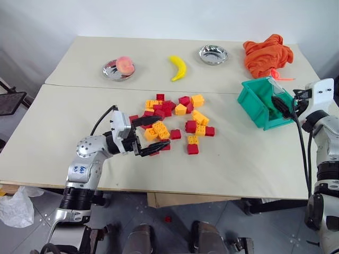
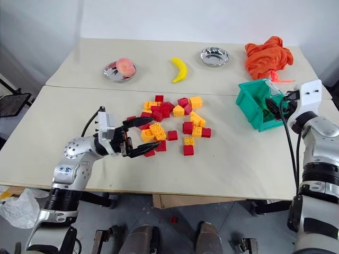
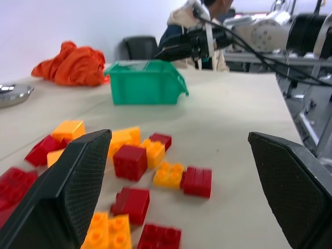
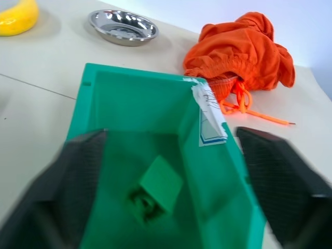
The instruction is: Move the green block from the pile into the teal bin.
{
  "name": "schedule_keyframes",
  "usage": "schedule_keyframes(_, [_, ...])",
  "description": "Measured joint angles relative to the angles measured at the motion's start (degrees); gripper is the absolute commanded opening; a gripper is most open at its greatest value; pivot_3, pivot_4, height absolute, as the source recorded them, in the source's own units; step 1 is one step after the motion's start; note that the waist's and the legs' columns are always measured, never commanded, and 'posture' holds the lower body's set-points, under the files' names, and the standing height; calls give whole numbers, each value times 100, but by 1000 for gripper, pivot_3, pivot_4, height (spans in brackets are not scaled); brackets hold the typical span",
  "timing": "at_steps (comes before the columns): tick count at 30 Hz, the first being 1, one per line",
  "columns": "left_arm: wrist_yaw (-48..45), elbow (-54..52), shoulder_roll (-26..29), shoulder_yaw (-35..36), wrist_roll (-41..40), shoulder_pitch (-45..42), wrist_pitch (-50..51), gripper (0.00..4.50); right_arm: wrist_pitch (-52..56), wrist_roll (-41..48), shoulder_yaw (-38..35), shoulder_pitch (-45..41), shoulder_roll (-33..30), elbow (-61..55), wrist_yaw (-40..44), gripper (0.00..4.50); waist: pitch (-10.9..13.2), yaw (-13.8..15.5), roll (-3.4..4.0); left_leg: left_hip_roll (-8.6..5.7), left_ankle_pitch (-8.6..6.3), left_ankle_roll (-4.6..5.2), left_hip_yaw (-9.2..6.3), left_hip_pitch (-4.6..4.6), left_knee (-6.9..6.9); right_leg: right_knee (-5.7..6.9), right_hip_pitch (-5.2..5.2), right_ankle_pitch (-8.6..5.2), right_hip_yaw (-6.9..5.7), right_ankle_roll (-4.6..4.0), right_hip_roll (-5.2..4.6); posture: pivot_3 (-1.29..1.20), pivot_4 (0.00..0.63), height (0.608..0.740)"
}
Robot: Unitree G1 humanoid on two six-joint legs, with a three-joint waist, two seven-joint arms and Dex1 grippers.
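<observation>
Since the green block (image 4: 158,191) already lies inside the teal bin (image 1: 253,100) at the right, the right gripper (image 1: 283,106), jaws wide and empty, should lift straight away without bumping it. The left gripper (image 1: 150,137) hangs wide and empty by the pile (image 1: 177,123).

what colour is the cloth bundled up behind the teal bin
Orange: the crumpled cloth with a drawstring lies just beyond the teal bin, clearest in the right wrist view.
</observation>
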Motion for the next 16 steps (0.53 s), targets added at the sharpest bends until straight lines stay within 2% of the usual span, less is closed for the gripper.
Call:
schedule_keyframes(3, [-4, 55, 346, 74, 121, 74, -47, 4500, -173, 554, -42, 671, 51, -921, 839, 4456, 0, 12, 0, 4, 0, 0, -8, 0, -8, -6, 1, 0, -8, 0, 4, 0, 150, 740])
schedule_keyframes(5, [36, 162, 602, 225, 237, 190, -97, 4500, -18, 1154, -11, 1584, 136, -2126, 1602, 4456, 0, 19, 0, 3, 0, 0, -8, -2, -13, -10, 1, 0, -9, 0, 3, 0, 150, 740])
schedule_keyframes(8, [51, 208, 840, 452, 298, 498, -243, 4500, 304, 1557, 238, 2761, 160, -3490, 2147, 4456, 0, 24, 0, 1, -3, 3, -7, -3, -6, -14, 3, 0, -8, 1, 1, 0, 150, 740])
schedule_keyframes(13, [195, 299, 940, 723, 406, 997, -538, 4500, 435, 1719, 396, 4047, 214, -4750, 2296, 4456, 0, 33, 0, 2, -3, 4, -9, 2, 1, -7, 8, 1, -5, 2, 2, 0, 150, 740])
schedule_keyframes(16, [320, 327, 941, 796, 407, 1133, -575, 4500, 369, 1679, 405, 4480, 320, -4966, 2159, 4456, 0, 34, 0, 2, -3, 4, -8, 2, 1, -8, 8, 1, -4, 2, 2, 0, 150, 740])
